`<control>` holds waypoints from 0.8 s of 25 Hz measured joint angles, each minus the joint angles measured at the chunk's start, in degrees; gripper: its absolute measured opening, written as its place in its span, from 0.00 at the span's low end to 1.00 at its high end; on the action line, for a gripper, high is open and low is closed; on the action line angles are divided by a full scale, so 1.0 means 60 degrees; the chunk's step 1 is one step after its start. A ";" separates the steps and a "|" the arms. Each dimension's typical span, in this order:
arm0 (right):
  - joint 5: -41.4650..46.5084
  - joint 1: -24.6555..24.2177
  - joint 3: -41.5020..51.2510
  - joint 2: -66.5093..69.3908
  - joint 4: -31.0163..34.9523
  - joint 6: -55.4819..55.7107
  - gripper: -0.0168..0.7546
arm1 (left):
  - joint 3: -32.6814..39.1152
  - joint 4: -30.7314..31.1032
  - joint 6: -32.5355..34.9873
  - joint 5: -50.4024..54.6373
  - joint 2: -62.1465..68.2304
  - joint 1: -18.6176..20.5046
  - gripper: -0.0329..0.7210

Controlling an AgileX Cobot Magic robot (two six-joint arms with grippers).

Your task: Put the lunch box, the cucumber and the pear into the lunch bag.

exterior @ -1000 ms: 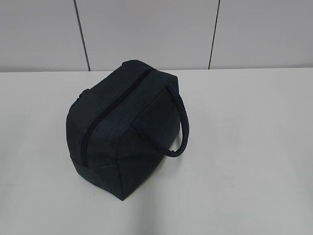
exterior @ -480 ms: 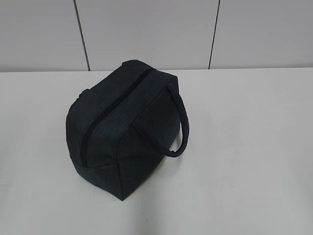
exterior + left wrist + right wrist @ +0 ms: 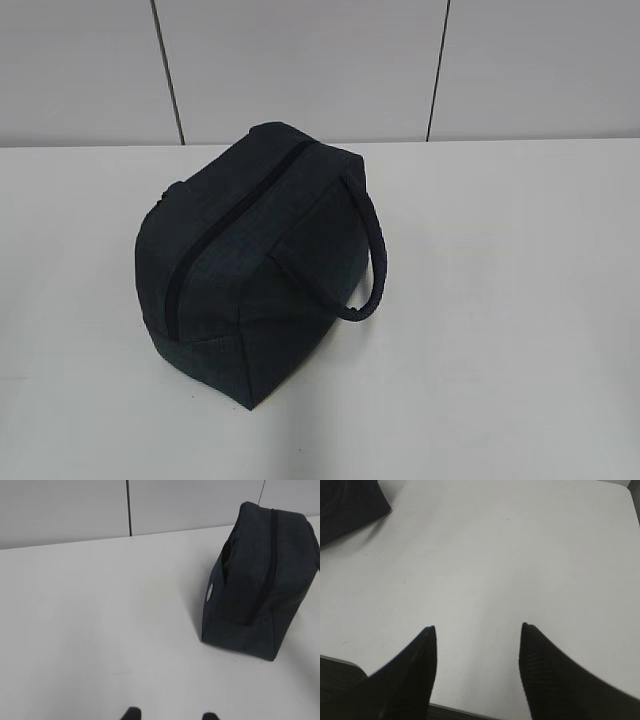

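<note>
Lunch bag (image 3: 250, 265): zipped shut, alone on table (image 3: 500, 300). Our right gripper (image 3: 477, 630) (spread, empty) hangs right of it; left gripper (image 3: 167, 715) likewise parted. We should unzip first, steadying the bag.

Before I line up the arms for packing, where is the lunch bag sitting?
The lunch bag stands zipped shut on the white table, left of centre in the exterior view, near the back wall; the left wrist view shows it at upper right.

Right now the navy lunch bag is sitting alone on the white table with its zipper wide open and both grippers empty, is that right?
Not quite. The lunch bag is zipped shut, not open; the exterior view shows the zipper closed along its top. The rest holds: it sits alone on the table, and the left gripper and right gripper hold nothing.
</note>
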 joint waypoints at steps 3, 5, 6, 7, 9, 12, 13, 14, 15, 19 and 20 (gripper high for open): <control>0.0000 0.0000 0.0000 0.0000 0.0000 0.0000 0.56 | 0.0000 0.0020 -0.0008 0.0000 0.0000 0.0000 0.36; 0.0000 0.0000 0.0000 0.0000 0.0000 0.0000 0.56 | 0.0000 0.0020 -0.0008 0.0000 0.0000 0.0000 0.36; 0.0000 0.0000 0.0000 0.0000 0.0000 0.0000 0.56 | 0.0000 0.0020 -0.0008 0.0000 0.0000 0.0000 0.36; -0.0006 0.0000 0.0000 0.0000 0.0000 0.0000 0.56 | 0.0000 0.0020 -0.0008 0.0000 0.0000 0.0000 0.36; -0.0006 0.0000 0.0000 0.0000 0.0000 0.0000 0.56 | 0.0000 0.0020 -0.0018 0.0000 0.0000 0.0000 0.36; -0.0006 0.0000 0.0000 0.0000 0.0000 0.0000 0.56 | 0.0000 0.0020 -0.0027 0.0000 0.0000 0.0000 0.36; -0.0023 0.0000 0.0000 0.0000 0.0000 0.0000 0.56 | 0.0000 0.0020 -0.0027 0.0000 0.0000 0.0000 0.36; -0.0021 0.0000 0.0000 0.0000 0.0000 0.0000 0.56 | 0.0000 0.0020 -0.0027 0.0000 0.0000 0.0000 0.36; -0.0021 0.0000 0.0000 0.0000 0.0000 0.0000 0.56 | 0.0000 0.0020 -0.0027 0.0000 0.0000 0.0000 0.36; -0.0021 0.0000 0.0000 0.0000 0.0000 0.0000 0.56 | 0.0000 0.0012 -0.0027 0.0000 0.0000 0.0000 0.36; -0.0021 0.0000 0.0000 0.0000 0.0000 0.0000 0.56 | 0.0000 0.0012 -0.0027 0.0000 0.0000 0.0000 0.36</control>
